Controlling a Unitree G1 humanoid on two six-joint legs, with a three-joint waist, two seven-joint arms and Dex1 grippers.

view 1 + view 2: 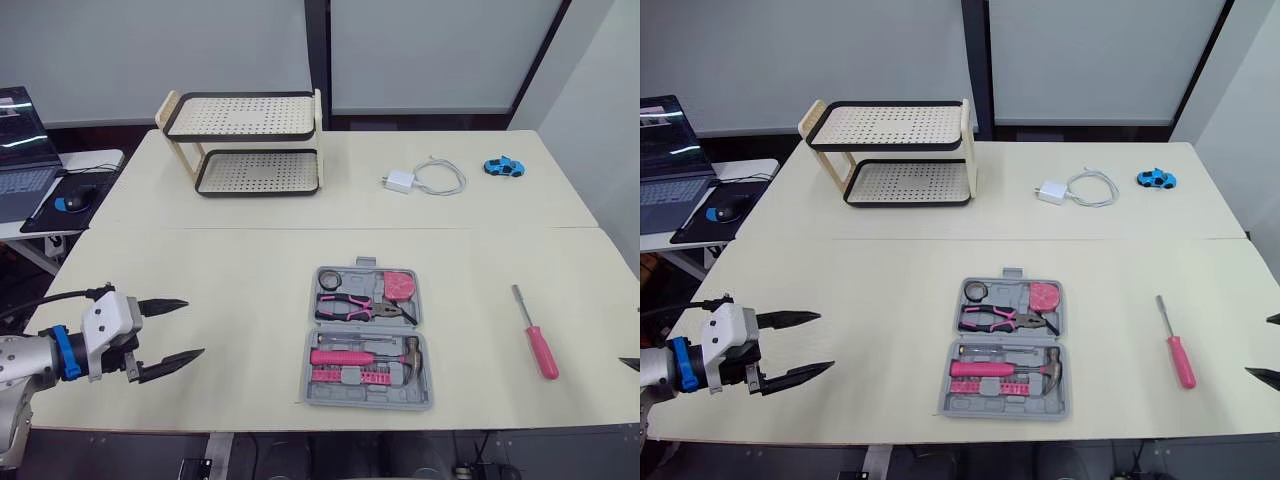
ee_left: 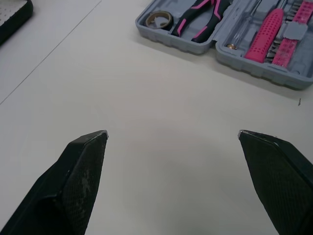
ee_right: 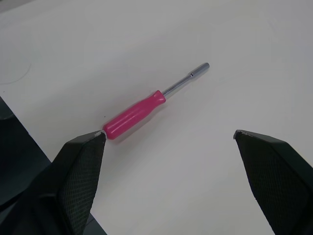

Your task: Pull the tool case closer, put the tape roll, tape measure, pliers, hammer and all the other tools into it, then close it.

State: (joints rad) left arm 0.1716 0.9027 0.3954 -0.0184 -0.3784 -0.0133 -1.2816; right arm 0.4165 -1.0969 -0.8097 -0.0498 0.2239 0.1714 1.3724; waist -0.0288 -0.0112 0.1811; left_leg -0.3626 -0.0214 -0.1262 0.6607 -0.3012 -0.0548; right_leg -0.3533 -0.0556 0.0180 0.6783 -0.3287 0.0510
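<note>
Tool case (image 1: 360, 398): grey moulded plastic, rectangular.

place: office or lab | cues: laptop (image 1: 20, 150), mouse (image 1: 76, 201), pale tables (image 1: 220, 290), window blinds (image 1: 150, 50)

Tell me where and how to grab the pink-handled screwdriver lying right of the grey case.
Grip the pink-handled screwdriver by its thick pink handle, across its width, coming down from above with the open right gripper. It lies flat on the cream table; the thin metal shaft gives less hold.
</note>
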